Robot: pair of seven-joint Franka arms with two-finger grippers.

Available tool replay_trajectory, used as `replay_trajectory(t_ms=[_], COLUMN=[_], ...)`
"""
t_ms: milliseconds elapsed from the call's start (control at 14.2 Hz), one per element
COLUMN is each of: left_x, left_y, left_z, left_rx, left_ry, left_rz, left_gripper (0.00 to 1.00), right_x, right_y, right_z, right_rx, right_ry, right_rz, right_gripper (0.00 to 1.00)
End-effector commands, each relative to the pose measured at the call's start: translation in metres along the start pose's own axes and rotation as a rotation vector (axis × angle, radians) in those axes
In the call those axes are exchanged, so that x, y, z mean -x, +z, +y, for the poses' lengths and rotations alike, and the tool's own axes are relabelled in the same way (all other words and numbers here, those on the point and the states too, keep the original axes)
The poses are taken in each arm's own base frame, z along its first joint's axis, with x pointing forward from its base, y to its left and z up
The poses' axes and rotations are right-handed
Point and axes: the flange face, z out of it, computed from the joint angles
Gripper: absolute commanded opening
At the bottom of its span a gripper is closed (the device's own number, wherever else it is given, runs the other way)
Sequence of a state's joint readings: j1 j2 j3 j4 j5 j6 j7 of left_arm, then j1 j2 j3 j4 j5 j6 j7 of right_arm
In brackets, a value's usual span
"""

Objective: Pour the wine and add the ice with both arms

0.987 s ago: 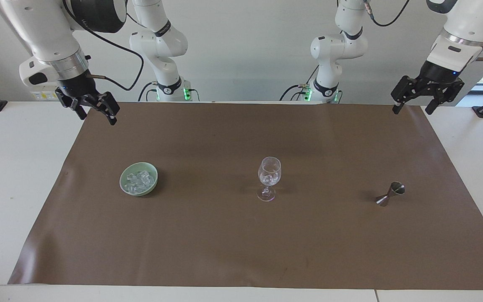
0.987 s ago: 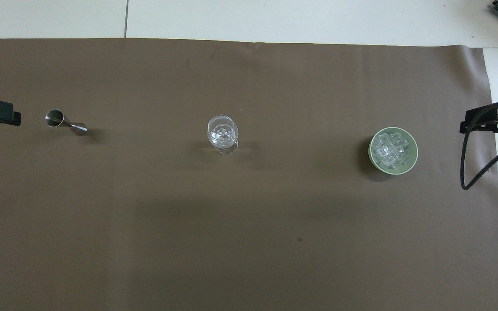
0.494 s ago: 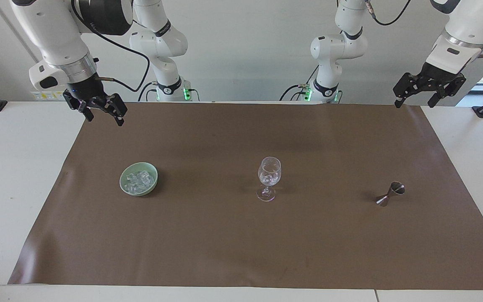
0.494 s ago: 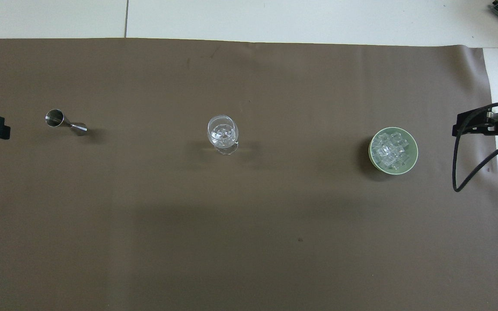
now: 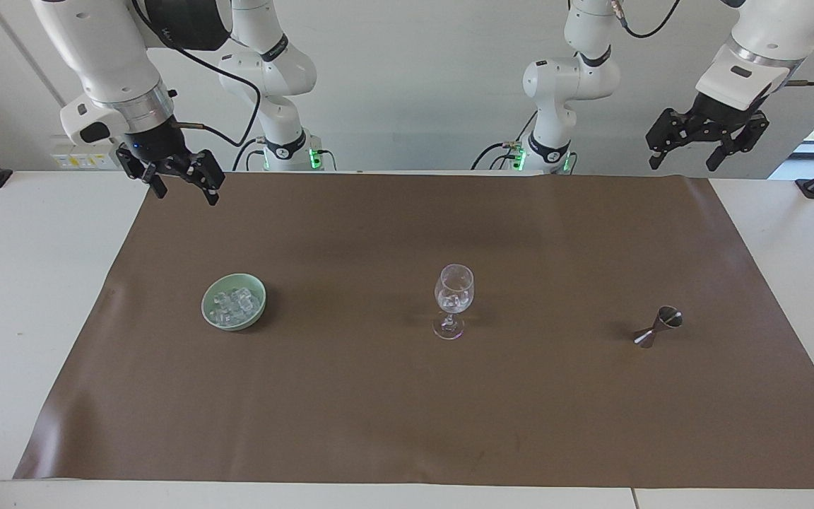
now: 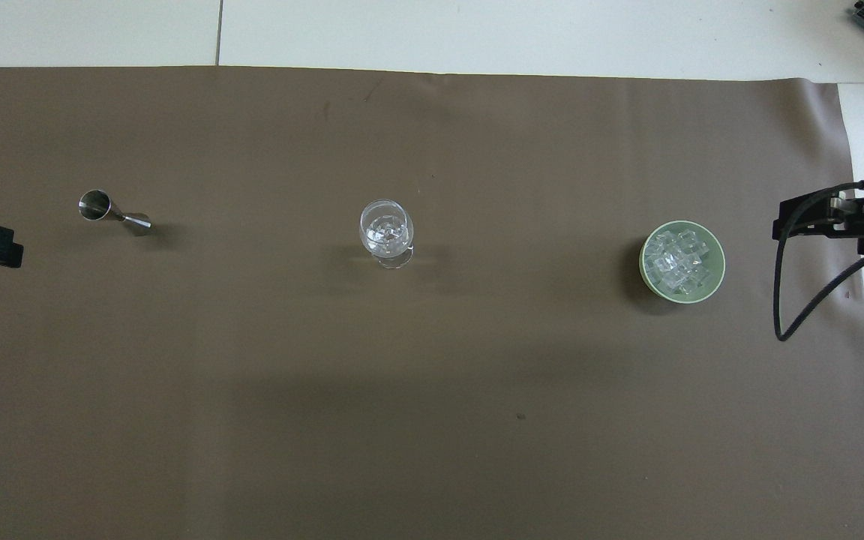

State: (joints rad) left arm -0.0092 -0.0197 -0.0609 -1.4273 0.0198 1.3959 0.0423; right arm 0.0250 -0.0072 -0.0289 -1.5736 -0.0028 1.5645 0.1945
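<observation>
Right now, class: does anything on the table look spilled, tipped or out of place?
No: the metal jigger stands upright on the brown mat. The wine glass stands upright and the ice sits inside its green bowl; nothing spilled.

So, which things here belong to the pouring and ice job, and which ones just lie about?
For the job:
- ice in green bowl
- wine glass
- metal jigger
- right gripper
- left gripper

Lying about:
- brown mat
- table

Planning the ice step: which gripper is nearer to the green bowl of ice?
Right. The right gripper hangs over the mat's edge near the green bowl; the left gripper is at the jigger's end.
</observation>
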Motion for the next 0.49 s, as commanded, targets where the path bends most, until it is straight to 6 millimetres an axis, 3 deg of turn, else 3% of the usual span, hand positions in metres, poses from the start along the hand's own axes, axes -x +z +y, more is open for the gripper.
replay_trajectory(t_ms=[0,423], left_x=[0.0145,0.0238], left_y=[-0.0101,-0.0022], left_z=[-0.0144,-0.0196], left_rx=[-0.006,0.037], left_ry=[-0.027,-0.029], left_rz=[0.0,-0.028], left_gripper=[1.0,1.0], right_x=[0.0085,0.0085], right_y=[-0.0136,-0.012], right_z=[-0.0216,-0.0237], right_rx=[-0.023,-0.025], right_ry=[0.049,0.043], right_rz=[0.002,-0.001], right_gripper=[1.0,1.0])
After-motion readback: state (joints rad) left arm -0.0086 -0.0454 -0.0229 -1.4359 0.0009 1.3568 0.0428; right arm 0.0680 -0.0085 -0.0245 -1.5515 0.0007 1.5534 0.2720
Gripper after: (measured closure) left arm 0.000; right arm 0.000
